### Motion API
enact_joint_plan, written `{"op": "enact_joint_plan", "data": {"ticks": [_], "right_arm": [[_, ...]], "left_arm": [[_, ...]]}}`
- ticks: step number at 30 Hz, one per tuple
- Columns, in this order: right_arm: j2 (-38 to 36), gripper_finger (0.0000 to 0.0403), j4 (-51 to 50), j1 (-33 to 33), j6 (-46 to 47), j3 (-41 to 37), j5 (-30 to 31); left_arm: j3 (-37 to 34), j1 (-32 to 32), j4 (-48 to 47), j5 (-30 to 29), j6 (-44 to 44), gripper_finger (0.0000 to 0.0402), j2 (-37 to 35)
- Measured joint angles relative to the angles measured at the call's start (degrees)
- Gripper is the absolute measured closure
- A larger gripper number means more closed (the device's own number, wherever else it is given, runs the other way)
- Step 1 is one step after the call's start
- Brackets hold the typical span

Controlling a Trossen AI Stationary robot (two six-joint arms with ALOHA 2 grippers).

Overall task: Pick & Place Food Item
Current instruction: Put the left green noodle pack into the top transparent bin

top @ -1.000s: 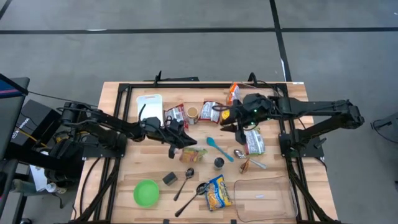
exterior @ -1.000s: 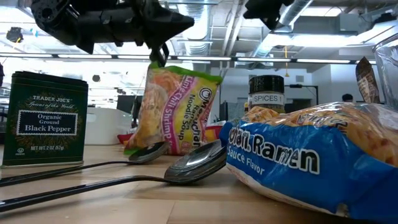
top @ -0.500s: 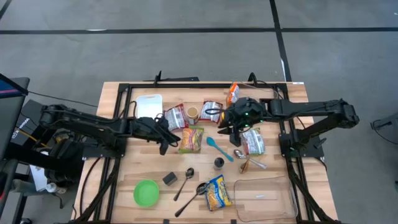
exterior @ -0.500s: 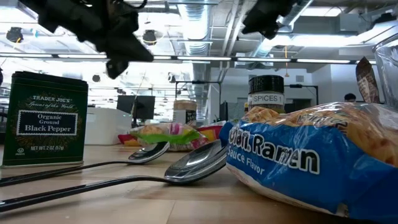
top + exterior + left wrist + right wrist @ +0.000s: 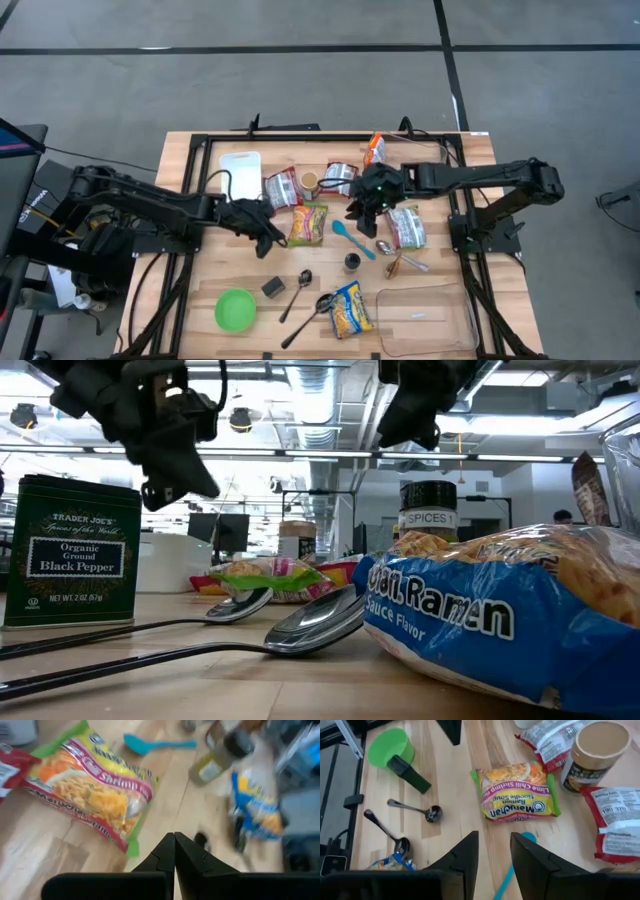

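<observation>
- The bench (image 5: 180,150) is crowded, wooden slats under a black frame, and both arms reach in toward its middle.
- A clear tray (image 5: 425,318) sits at the near right corner, nothing in it that shows.
- White board (image 5: 240,168) up toward the far left corner; green bowl (image 5: 235,309) down by the near edge on the left.
- There's the shrimp ramen (image 5: 309,223), lying flat in the middle of the bench, label up, free of both claws.
- Blue ramen (image 5: 349,307) lies by the near edge, just left of the tray, with two spoons (image 5: 299,292) beside it.
- The pepper tin (image 5: 70,552) stands upright near those spoons, and a blue scoop (image 5: 352,238) lies just right of the shrimp ramen.
- Left gripper (image 5: 268,238) hangs above the bench just left of the shrimp ramen, fingers pressed together, carrying nothing.
- Right gripper (image 5: 362,211) hovers over the scoop on the pack's right side, fingers a little apart with only air between them.
</observation>
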Motion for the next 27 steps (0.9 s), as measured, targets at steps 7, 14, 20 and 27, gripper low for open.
{"op": "enact_joint_plan", "data": {"ticks": [7,14,20,27], "right_arm": [[-0.02,0.0295,0.10,0.00,-0.02,0.00,0.00],[-0.02,0.0295,0.13,-0.02,-0.07,0.00,0.00],[-0.02,0.0295,0.13,0.00,-0.17,0.00,0.00],[-0.04,0.0295,0.13,0.00,-0.17,0.00,-0.01]], "left_arm": [[0.00,-2.24,-0.17,-4.19,3.46,0.0399,6.41],[0.00,-2.13,0.19,-4.67,3.48,0.0359,10.63],[0.00,-2.13,1.33,-5.79,7.45,0.0287,11.89],[0.00,-2.11,3.77,-6.85,11.02,0.0219,12.22]]}}
